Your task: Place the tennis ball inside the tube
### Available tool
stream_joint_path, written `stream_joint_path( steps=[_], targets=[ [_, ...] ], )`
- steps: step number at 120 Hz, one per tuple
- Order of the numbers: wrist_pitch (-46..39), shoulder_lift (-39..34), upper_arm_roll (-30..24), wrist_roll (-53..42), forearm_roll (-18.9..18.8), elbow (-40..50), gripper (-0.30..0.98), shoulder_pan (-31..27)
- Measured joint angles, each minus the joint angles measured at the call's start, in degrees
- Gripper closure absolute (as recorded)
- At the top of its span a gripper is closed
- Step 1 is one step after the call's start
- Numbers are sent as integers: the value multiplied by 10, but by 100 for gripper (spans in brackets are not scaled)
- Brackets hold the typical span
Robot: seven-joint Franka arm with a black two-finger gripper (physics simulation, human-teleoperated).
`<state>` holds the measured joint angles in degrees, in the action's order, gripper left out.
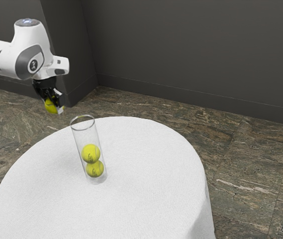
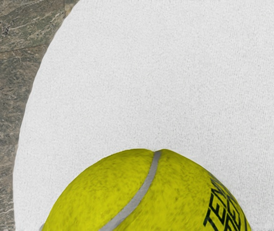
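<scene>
The gripper [image 1: 54, 106] has it, fingers a ball's width apart, clamped on the tennis ball [image 1: 50, 106] at their tips, tube [image 1: 85, 135] at four o'clock in the exterior view!

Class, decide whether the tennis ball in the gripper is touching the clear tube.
Apart. The exterior view shows a strip of floor between the held tennis ball and the clear tube.
</scene>
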<state>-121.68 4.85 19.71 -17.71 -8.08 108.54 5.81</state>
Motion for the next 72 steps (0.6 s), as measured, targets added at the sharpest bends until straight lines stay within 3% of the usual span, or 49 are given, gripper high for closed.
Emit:
stream_joint_path(
  steps=[33, 72],
  targets=[
    [22, -10, -8, 21, -54, -24, 37, 38],
    [35, -6, -25, 50, -68, -37, 37, 68]
  ],
)
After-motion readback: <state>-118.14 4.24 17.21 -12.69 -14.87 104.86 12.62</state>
